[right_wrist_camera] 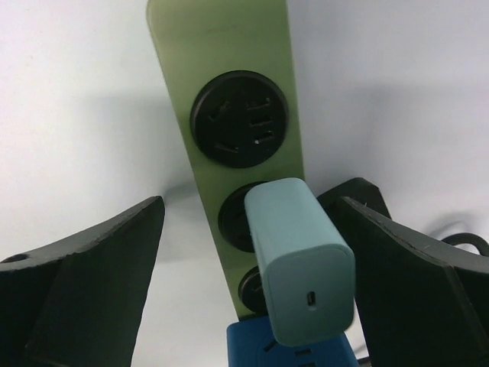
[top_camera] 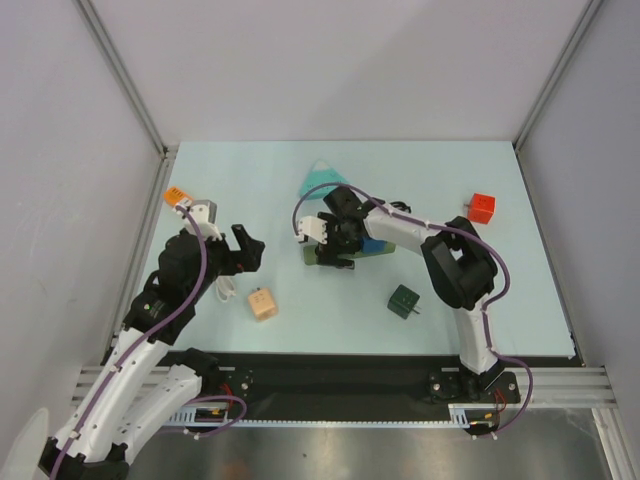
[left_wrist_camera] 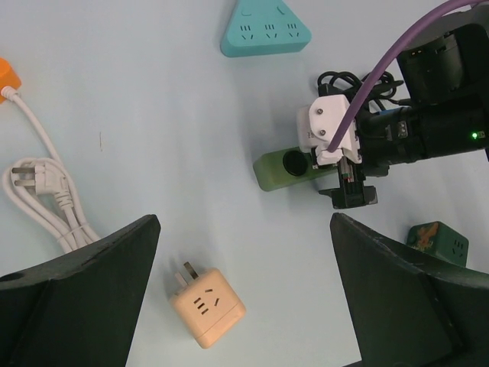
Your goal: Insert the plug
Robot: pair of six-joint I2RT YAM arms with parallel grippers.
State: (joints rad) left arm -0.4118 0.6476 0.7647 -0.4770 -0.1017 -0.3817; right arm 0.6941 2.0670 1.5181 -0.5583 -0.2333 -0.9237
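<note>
A green power strip with round black sockets lies on the table, also seen in the top view. A teal charger plug stands in its middle socket. My right gripper hovers over the strip, jaws open on either side of the plug; the right finger is close to it, the left well apart. In the top view the right gripper is at table centre. My left gripper is open and empty above a beige cube adapter.
A blue cube adapter sits on the strip's near end. A teal triangular strip lies behind. A red cube, a dark green cube, and an orange plug with white cable lie around.
</note>
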